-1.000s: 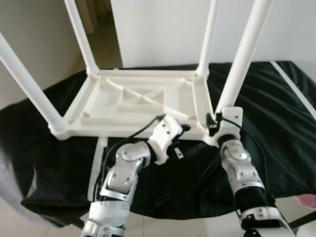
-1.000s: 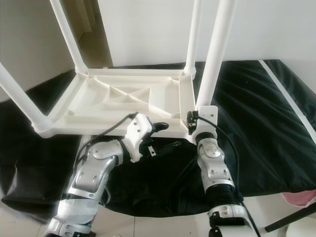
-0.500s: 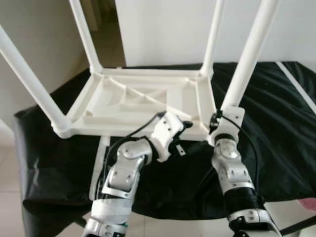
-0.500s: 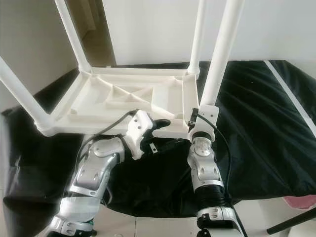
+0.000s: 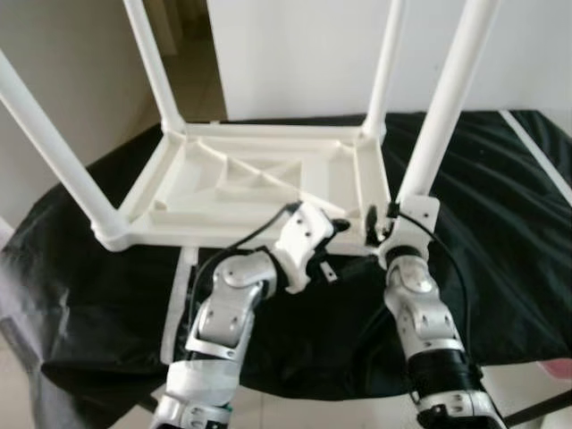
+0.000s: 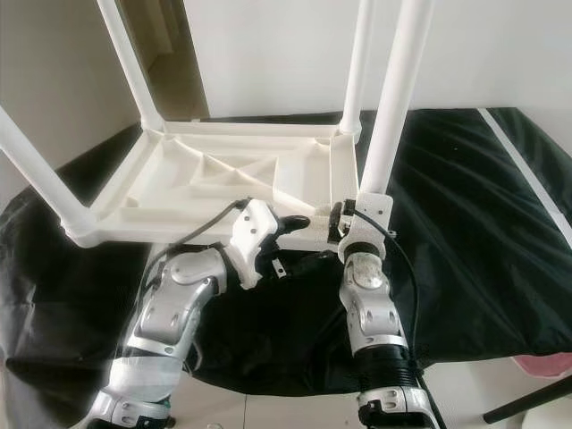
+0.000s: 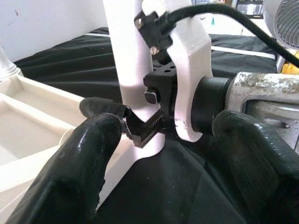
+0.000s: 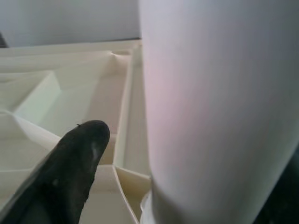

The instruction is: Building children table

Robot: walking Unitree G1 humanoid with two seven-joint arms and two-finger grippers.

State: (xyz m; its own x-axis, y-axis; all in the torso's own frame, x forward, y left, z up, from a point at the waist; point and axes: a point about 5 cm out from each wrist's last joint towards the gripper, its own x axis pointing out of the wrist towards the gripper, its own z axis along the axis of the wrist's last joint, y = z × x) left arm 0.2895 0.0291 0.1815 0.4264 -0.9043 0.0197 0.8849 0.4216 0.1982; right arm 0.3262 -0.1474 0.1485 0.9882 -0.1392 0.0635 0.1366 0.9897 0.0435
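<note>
Just unmarked white table leg (image 6: 393,98) (right gripper (image 6: 344,217) around it)

arms silver, jointed | wrists white | cables black | claw fingers (image 7: 88,154) black

A black-draped surface (image 5: 500,223) carries the upturned white table (image 5: 250,183).

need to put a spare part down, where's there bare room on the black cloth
Bare black cloth lies right of the upturned table top, out to the white strip, and left of it toward the wall. It is crowded at the near right leg, where the right gripper and left gripper meet.
</note>
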